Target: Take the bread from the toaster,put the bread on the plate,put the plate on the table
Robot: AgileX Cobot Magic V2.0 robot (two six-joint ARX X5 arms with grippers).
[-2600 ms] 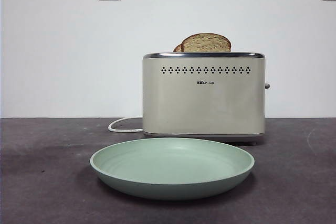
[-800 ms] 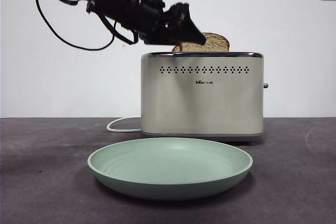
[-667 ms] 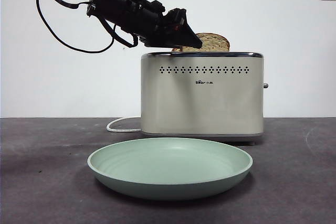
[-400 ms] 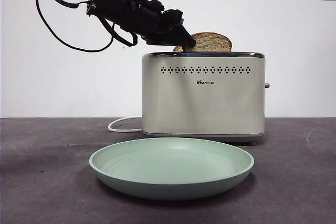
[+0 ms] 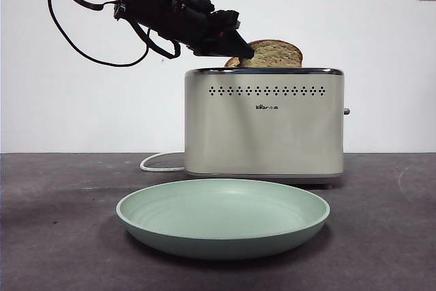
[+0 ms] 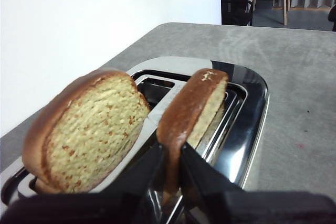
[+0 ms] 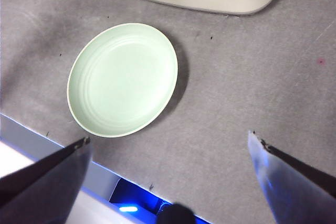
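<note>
Broadly, the tabletop [image 5: 54,236] carries the toaster [image 5: 264,124], with the plate [image 5: 223,217] lying in front of it, apart from it and empty. Both slices stand in the toaster's slots, domes up. The left gripper [image 6: 172,163] reaches in over the toaster's chrome rim, its jaws clenched on the crust edge of the bread [image 6: 191,108], the slice in the slot nearer the plate; the second slice [image 6: 86,129] stands untouched beside it. The right gripper [image 7: 168,145] waits high above the plate, jaws spread wide and holding nothing. The step in hand looks like the first one, taking the bread out; next it calls for a straight lift clear of the slot, then a carry over to the plate. How deep the bread sits in the slot is hidden, and in the front view the arm covers one end of both slices.
</note>
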